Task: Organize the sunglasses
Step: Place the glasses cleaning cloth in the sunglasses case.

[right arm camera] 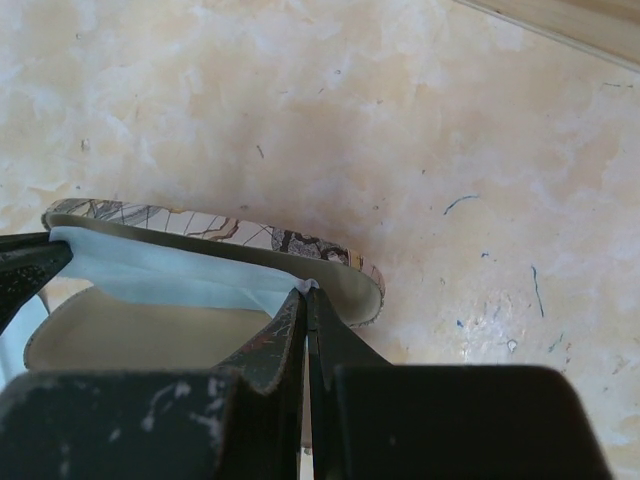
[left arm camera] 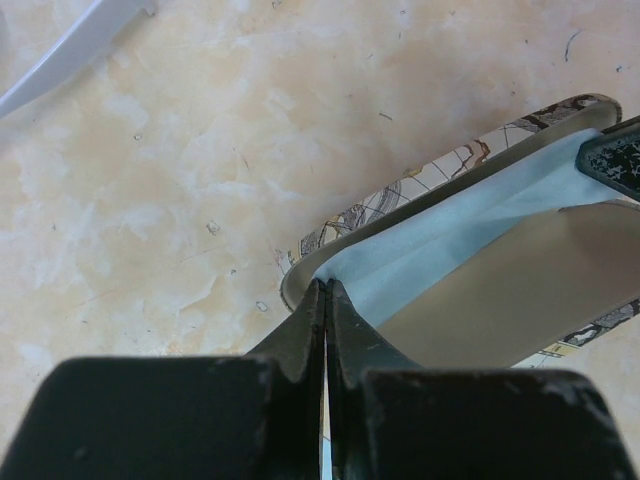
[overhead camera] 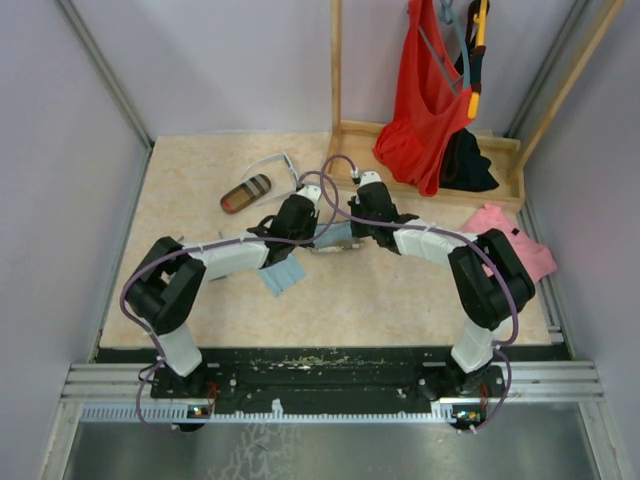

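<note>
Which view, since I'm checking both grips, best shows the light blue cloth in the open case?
Left wrist: the light blue cloth spreads across the open case, its corner pinched in the left gripper. Right wrist shows a narrower strip, pinched by the right gripper. Top external: a sliver between the arms.

Pale lilac walls (overhead camera: 60,150); beige marbled tabletop (overhead camera: 400,300); wooden rack (overhead camera: 335,70) at back.

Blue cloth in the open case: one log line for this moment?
left pincer: shut on blue cloth | right pincer: same cloth | cloth: over open patterned case | white sunglasses: lying apart
</note>
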Robot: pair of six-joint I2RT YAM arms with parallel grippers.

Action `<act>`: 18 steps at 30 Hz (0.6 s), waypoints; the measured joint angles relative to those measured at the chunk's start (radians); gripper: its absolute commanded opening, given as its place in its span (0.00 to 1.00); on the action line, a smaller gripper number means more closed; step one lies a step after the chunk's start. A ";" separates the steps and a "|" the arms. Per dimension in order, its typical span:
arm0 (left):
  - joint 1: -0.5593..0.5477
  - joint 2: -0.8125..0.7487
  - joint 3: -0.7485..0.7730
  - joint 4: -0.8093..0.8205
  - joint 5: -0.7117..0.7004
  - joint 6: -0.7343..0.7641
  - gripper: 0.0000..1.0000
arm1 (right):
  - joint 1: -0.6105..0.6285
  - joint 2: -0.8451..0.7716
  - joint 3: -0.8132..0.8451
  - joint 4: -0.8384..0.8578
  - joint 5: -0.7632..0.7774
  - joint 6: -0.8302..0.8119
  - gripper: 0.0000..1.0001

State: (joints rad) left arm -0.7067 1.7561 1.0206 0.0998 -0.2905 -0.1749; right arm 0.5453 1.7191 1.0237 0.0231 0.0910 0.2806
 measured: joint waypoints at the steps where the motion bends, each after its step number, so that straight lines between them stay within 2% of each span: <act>1: 0.001 0.002 0.000 0.000 -0.002 0.000 0.01 | 0.000 0.001 -0.003 0.003 0.000 0.000 0.00; 18: 0.002 0.043 0.030 0.013 -0.058 0.016 0.01 | -0.013 0.033 -0.003 0.038 -0.014 0.003 0.00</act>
State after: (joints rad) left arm -0.7044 1.7992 1.0504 0.1127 -0.3485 -0.1585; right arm 0.5320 1.7523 1.0210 0.0612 0.0769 0.2840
